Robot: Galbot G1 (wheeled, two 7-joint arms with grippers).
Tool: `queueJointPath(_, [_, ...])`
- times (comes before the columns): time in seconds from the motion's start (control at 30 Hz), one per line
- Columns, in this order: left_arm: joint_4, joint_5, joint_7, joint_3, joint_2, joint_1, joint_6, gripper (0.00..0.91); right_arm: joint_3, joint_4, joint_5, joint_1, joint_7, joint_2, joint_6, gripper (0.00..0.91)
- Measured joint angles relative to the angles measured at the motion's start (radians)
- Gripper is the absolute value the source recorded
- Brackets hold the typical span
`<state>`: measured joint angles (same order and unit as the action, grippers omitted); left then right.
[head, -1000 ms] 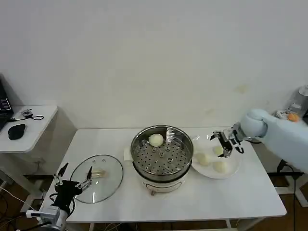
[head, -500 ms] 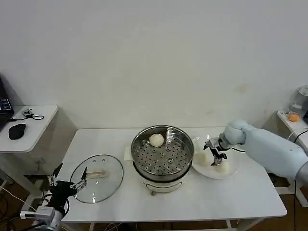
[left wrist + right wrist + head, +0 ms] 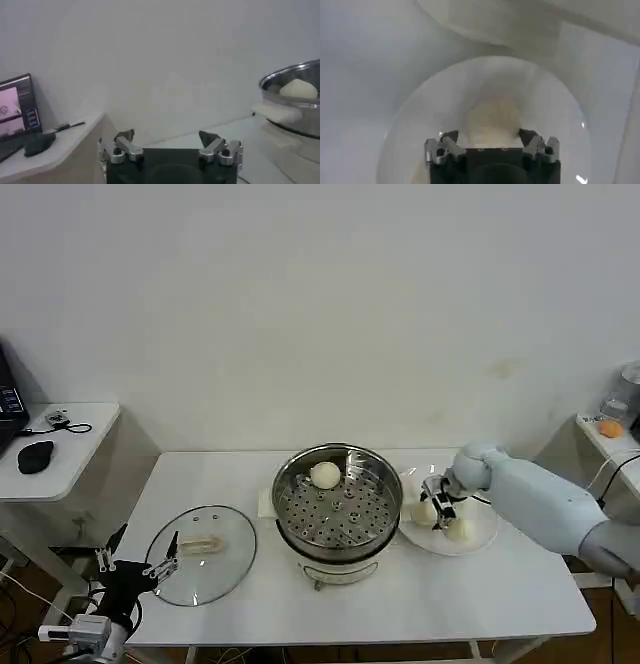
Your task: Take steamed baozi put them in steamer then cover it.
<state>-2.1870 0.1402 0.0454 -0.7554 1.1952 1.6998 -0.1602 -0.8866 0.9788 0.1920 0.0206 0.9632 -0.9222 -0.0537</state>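
Note:
The steamer (image 3: pixel 283 496) stands mid-table with one steamed baozi (image 3: pixel 324 475) on its perforated tray. Two more baozi (image 3: pixel 424 512) (image 3: pixel 460 530) show on a white plate (image 3: pixel 484 536) to its right. My right gripper (image 3: pixel 437 506) hangs low over that plate, open. In the right wrist view its fingertips (image 3: pixel 489 136) straddle a baozi (image 3: pixel 492 117). The cover (image 3: pixel 203 556), a glass lid with a cream handle, lies flat at the front left. My left gripper (image 3: pixel 133 565) stays open just off the lid's near-left edge, holding nothing. The left wrist view shows this gripper (image 3: pixel 169 137), the steamer (image 3: pixel 290 107) and its baozi (image 3: pixel 298 88).
A white side table (image 3: pixel 60 446) with a black mouse (image 3: pixel 34 456) stands to the left. The table's front strip before the steamer is bare. A small shelf with an orange object (image 3: pixel 608 426) sits at the far right.
My right arm has swung left and down from the plate's far right side, bringing its open gripper over a baozi. The left gripper has drifted slightly left.

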Motion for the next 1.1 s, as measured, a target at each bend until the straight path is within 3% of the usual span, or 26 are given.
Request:
queueJointPath(0.6, [-0.020, -0.004, 0.001, 0.004, 0.011, 0.005, 0.002, 0.907, 0.023, 0.034, -0.010, 0.023, 0.014, 0.030, -0.015, 0.645])
queueJointPath(1.1, [-0.031, -0.015, 0.002, 0.024, 0.013, -0.011, 0.002, 0.907, -0.050, 0.236, -0.104, 0.220, 0.012, 0.191, -0.054, 0.645])
